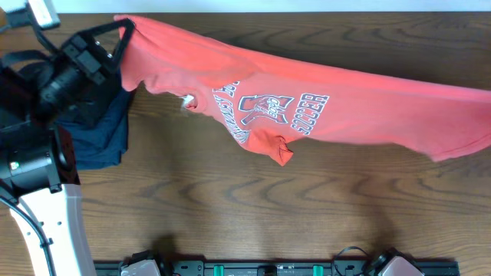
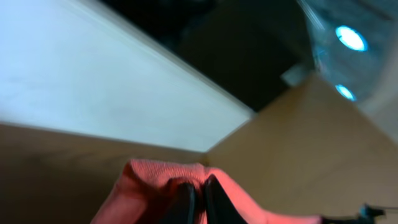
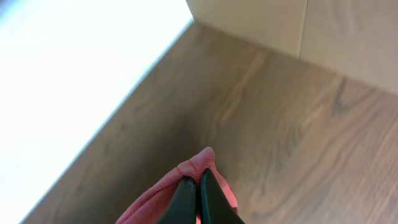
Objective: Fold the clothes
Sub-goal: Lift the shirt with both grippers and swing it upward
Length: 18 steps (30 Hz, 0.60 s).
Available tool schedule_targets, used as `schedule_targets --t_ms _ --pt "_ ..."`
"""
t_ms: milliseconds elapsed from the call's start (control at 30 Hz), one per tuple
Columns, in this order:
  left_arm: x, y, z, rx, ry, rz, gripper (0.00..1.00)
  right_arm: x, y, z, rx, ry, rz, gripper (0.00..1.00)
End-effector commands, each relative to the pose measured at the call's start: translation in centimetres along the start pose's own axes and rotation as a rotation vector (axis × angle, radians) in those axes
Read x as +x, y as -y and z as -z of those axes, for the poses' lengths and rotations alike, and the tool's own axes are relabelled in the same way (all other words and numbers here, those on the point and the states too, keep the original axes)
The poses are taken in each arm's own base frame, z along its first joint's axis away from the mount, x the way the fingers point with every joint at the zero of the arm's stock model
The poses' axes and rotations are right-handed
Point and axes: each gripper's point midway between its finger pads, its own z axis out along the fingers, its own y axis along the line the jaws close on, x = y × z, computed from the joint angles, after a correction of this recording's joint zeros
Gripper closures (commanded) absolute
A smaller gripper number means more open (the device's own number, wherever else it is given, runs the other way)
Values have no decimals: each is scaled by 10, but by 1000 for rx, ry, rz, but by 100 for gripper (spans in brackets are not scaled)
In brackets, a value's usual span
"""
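Note:
The coral-red T-shirt [image 1: 360, 103] hangs stretched across the far half of the table, lifted off it, with its block lettering [image 1: 268, 111] and small white neck tag [image 1: 186, 101] facing up. My left gripper [image 1: 126, 29] is shut on the shirt's left end at the far left. In the left wrist view its fingers [image 2: 199, 186] pinch a fold of red cloth [image 2: 149, 180]. My right gripper is outside the overhead view past the right edge. In the right wrist view its fingers [image 3: 199, 180] are shut on a hemmed corner of the shirt [image 3: 199, 160] above the wood.
A navy blue folded garment [image 1: 100, 130] lies at the left under my left arm [image 1: 38, 153]. The wooden table [image 1: 253, 215] runs to a black rail [image 1: 276, 268] at the near edge. A pale wall lies beyond the far edge and a cardboard-coloured panel [image 2: 311, 143] beyond the right edge.

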Motion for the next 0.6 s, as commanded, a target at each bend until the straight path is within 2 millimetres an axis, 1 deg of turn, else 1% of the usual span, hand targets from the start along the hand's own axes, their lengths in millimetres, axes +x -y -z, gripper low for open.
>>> schedule_targets --t_ms 0,100,167,200,300,400,500,567 --pt "3 38 12 114 -66 33 94 -22 -1 22 9 83 33 99" --pt "8 44 13 138 -94 11 94 -21 -11 24 -37 61 65 99" --pt "13 42 9 152 -118 -9 94 -15 -14 16 -50 21 80 99" --pt "14 40 7 155 -127 -7 94 -12 -13 10 -43 -5 82 99" --pt "25 30 -8 176 -185 15 94 7 -17 -19 -47 -128 127 99" --pt "37 16 -28 193 -244 70 94 27 -22 -50 -45 -248 172 99" --pt "50 2 -48 208 -298 107 95 42 -27 -71 -39 -327 204 99" --pt "55 -5 -56 209 -319 131 94 46 -30 -78 -41 -345 208 99"
